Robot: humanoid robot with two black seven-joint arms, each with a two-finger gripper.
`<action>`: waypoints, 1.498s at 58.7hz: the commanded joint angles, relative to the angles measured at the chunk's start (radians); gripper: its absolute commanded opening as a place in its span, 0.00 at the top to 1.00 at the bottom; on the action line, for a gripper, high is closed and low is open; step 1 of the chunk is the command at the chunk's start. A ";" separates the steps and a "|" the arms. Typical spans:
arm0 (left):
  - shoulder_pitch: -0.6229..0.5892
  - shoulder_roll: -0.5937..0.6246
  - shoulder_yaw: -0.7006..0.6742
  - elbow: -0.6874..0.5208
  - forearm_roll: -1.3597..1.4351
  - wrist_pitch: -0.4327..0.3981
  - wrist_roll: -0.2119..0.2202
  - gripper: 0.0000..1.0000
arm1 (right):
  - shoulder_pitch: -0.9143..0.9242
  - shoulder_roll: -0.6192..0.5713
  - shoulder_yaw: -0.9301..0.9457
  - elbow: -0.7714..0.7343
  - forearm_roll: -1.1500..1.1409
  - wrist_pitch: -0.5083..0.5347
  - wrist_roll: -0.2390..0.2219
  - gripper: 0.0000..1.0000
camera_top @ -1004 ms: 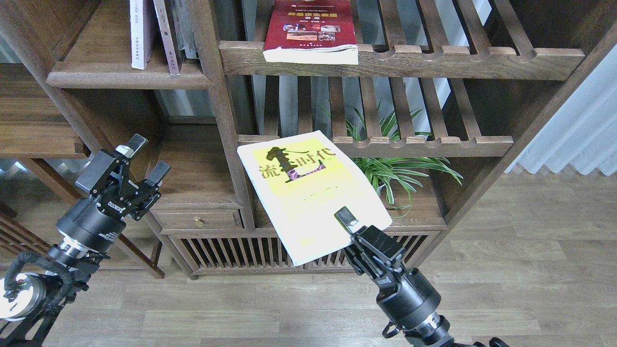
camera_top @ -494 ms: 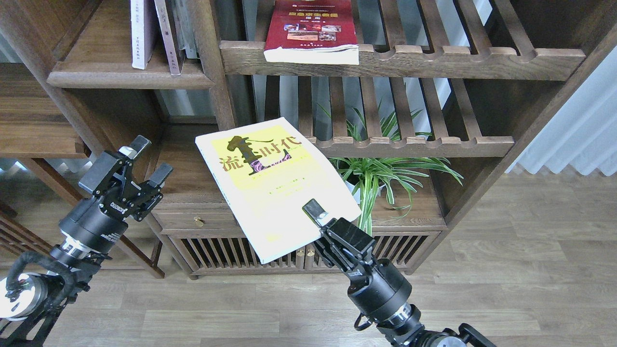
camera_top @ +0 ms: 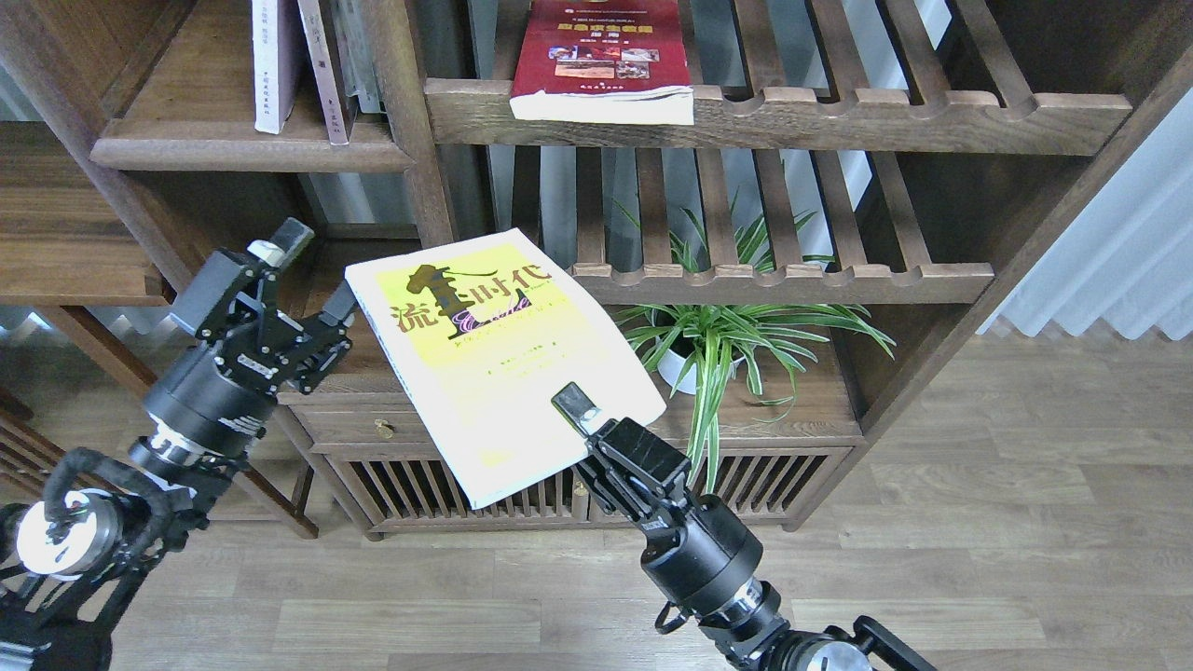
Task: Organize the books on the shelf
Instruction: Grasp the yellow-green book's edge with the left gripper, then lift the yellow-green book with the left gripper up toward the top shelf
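Note:
My right gripper (camera_top: 580, 410) is shut on the lower right corner of the yellow-green book (camera_top: 485, 363). It holds the book tilted in the air, in front of the cabinet's middle post. My left gripper (camera_top: 315, 272) is open, and its right finger is close to the book's left edge. I cannot tell if it touches. The dark red book (camera_top: 596, 51) lies flat on the upper slatted rack, overhanging its front rail. The plank shelf (camera_top: 242, 154) is at the upper left. The white book with the lavender band is out of view.
Thin pale upright volumes (camera_top: 270, 65) stand on the plank shelf. A potted spider plant (camera_top: 727, 326) sits under the lower slatted rack (camera_top: 783, 280). A drawer with a brass knob (camera_top: 377, 429) is below the held book. A curtain (camera_top: 1118, 252) hangs at the right.
My right gripper has carried the yellow-green book left, away from the lower slatted rack. My left gripper has risen and moved right, towards the book's left edge.

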 commanded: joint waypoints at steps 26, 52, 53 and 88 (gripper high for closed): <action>-0.007 -0.036 0.035 0.010 -0.002 0.000 0.000 0.74 | 0.004 0.022 -0.019 -0.001 -0.028 0.000 0.000 0.93; -0.007 0.011 0.026 -0.006 -0.002 0.000 0.000 0.94 | 0.017 0.019 0.017 -0.025 -0.028 0.000 0.003 0.81; -0.007 0.014 0.026 -0.006 -0.002 0.000 0.000 0.94 | 0.018 0.019 0.020 -0.028 -0.028 0.000 0.003 0.80; 0.005 0.358 -0.026 -0.013 0.165 0.000 0.000 0.94 | 0.092 -0.013 0.189 -0.154 -0.028 -0.076 0.015 0.02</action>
